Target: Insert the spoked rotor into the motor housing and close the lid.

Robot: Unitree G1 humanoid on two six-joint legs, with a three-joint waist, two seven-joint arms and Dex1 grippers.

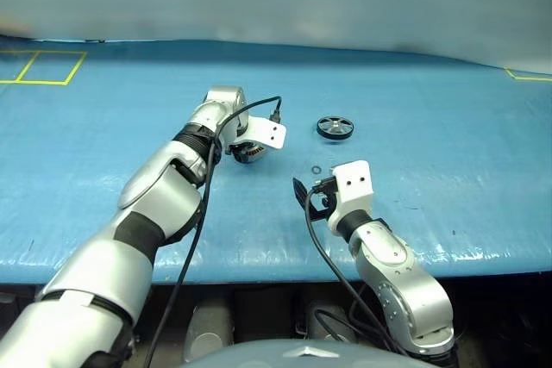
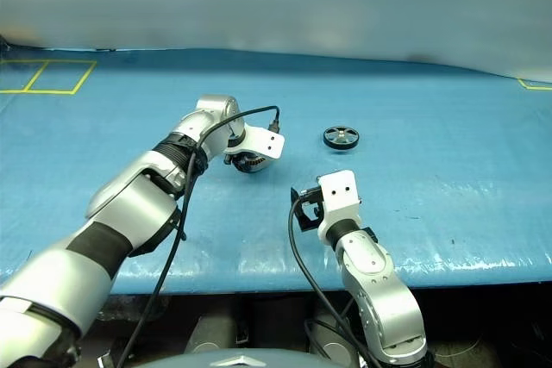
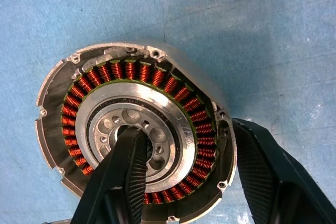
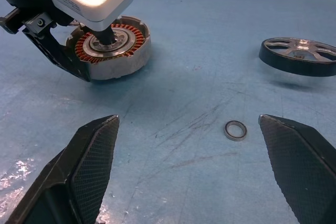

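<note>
Head cam: left gripper [image 1: 248, 151] down on motor housing [image 1: 250, 154] on blue table [image 1: 431, 144]; spoked rotor [image 1: 335, 127] lies apart to its right.
Left wrist: 1 finger [image 3: 128, 171] in housing's centre bore, 1 outside the wall, straddling the windings, clamped.
Right wrist: right gripper [image 4: 194, 171] wide open, empty; small ring [image 4: 235, 130] on table between fingers.

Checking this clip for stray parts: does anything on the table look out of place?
Yes. A small loose metal ring lies by itself on the blue table, between the motor housing and the spoked rotor, touching neither. It looks like a stray part. The left pincer straddles the housing's wall.
</note>
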